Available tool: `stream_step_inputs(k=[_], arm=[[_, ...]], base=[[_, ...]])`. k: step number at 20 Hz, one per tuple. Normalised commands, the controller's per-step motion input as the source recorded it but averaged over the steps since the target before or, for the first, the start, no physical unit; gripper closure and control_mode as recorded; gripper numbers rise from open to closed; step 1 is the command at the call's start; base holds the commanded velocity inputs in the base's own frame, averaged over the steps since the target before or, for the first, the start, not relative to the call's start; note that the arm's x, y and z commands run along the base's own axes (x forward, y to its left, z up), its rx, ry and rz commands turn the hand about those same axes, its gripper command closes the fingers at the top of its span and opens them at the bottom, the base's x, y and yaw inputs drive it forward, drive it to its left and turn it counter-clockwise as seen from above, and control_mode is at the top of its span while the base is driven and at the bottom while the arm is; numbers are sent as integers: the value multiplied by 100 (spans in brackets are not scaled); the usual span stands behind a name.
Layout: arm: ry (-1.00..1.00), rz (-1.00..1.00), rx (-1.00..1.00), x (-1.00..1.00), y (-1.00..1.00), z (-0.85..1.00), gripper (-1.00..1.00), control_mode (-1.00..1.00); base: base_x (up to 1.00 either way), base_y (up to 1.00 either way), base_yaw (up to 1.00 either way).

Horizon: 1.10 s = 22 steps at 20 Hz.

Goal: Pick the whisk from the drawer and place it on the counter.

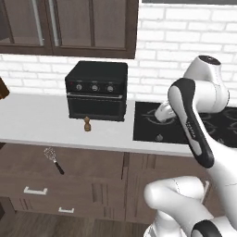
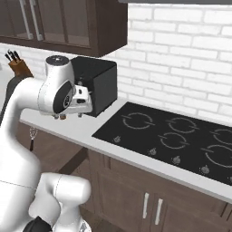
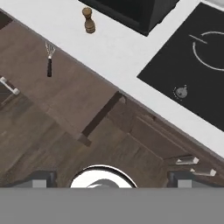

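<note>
In the drawer (image 1: 28,171), whisk (image 1: 54,160) head-up, tilted

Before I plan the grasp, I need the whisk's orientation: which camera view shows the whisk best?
The left base view: the whisk shows whole, wire head up-left, black handle down-right, below the counter edge. The hand view shows it smaller; in the right base view, the arm half hides it.

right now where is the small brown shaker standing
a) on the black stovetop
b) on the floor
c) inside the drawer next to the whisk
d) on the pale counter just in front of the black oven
d, the shaker stands upright on the counter right in front of the black oven, while the whisk lies lower down, below the counter edge, away from it.
</note>
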Motion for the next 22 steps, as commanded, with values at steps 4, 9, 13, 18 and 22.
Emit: stream_step_inputs(k=[4, 9, 13, 18, 22], arm=[[0, 25, -9, -2, 48, 0, -100, -100], [0, 31, -14, -19, 100, -59, -100, -100], [1, 37, -20, -14, 100, -97, -100, -100], [10, 27, -25, 21, 100, -90, -100, -100], [25, 20, -16, 41, 100, -54, -100, -100]], base=[[0, 0, 0], [0, 0, 0], [0, 0, 0], [0, 0, 0], [0, 0, 0]])
